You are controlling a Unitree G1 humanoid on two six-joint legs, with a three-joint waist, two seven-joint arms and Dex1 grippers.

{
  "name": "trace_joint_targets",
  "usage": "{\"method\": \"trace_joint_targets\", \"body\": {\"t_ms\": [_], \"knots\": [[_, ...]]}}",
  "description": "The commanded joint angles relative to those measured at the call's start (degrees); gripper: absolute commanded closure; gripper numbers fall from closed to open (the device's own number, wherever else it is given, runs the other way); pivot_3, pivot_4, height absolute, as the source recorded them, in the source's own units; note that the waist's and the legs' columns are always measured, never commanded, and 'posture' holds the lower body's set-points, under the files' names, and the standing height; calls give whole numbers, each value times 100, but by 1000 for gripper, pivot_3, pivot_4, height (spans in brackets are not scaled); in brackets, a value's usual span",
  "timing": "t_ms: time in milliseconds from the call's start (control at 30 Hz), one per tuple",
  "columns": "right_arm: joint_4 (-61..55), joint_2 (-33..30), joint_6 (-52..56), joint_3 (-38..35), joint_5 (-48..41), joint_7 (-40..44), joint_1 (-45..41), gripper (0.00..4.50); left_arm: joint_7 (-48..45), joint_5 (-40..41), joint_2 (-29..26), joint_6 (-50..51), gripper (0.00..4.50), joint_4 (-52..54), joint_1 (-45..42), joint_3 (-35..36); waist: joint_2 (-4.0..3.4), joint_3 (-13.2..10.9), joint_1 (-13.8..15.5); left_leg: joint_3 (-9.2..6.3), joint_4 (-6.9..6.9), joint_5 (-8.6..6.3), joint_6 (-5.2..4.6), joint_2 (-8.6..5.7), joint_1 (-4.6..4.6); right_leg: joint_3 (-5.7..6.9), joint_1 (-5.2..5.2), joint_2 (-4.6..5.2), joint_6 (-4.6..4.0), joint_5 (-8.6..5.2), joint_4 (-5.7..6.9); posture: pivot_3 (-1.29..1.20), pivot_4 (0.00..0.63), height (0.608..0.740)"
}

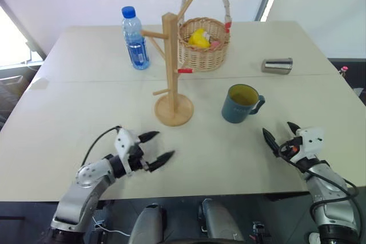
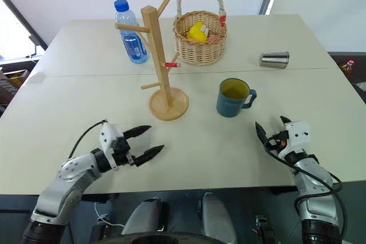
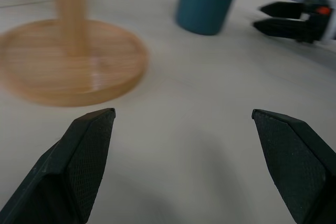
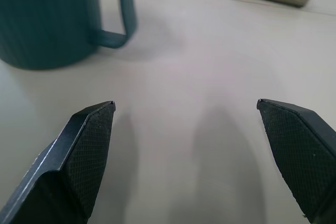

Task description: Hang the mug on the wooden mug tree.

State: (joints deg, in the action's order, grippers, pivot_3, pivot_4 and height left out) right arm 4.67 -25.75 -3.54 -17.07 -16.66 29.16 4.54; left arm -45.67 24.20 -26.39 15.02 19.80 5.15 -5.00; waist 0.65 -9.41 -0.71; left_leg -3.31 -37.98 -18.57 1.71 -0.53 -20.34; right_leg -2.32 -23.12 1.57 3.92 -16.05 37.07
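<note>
The mug (image 1: 241, 103) stands upright on the bench (image 1: 68, 112), ahead of the right hand (image 1: 281, 134) and a little to its inner side, handle toward that hand. Both hands are spread wide and hold nothing. The left hand (image 1: 158, 147) points toward the wooden mug tree (image 1: 172, 72), which stands ahead of it, apart from the mug.

The mug (image 1: 241, 104) stands upright on the table (image 1: 68, 112), handle facing right (yellow-green interior visible), just right of the wooden mug tree (image 1: 172, 72). Left gripper (image 1: 157, 147) and right gripper (image 1: 280, 134) hover apart-fingered, empty.
</note>
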Motion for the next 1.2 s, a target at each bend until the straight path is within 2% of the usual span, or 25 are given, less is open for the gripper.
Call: {"method": "trace_joint_targets", "body": {"t_ms": [33,967,1000,1067,1200], "knots": [[-238,33,5,29,-24,-74,-268,8,-105,-21,-12,19,0,284,-200,-219,-2,0,-2,0,-1,0,0,0,0,0,0,-1,0,0,0,0,150,740],[1285,309,-329,452,332,-184,-1899,8,52,-36,-2,18,0,439,-258,-286,-10,2,-10,1,-2,1,-1,-1,0,1,0,-8,4,2,1,0,150,740],[1317,320,-343,466,332,-169,-1933,532,60,-37,-4,19,0,443,-258,-283,-10,1,-15,2,-2,1,-1,-1,0,1,0,-8,4,2,1,0,150,740],[1357,341,-366,488,306,-110,-1983,1245,80,-42,-8,18,0,450,-256,-278,-10,1,-14,2,-3,1,-1,-1,1,0,0,-8,4,2,2,0,150,740],[1285,385,-393,565,239,63,-1975,3357,139,-52,-2,7,0,460,-247,-249,-10,1,-7,2,-2,1,-1,-1,0,1,0,-8,5,2,2,0,150,740]]}}
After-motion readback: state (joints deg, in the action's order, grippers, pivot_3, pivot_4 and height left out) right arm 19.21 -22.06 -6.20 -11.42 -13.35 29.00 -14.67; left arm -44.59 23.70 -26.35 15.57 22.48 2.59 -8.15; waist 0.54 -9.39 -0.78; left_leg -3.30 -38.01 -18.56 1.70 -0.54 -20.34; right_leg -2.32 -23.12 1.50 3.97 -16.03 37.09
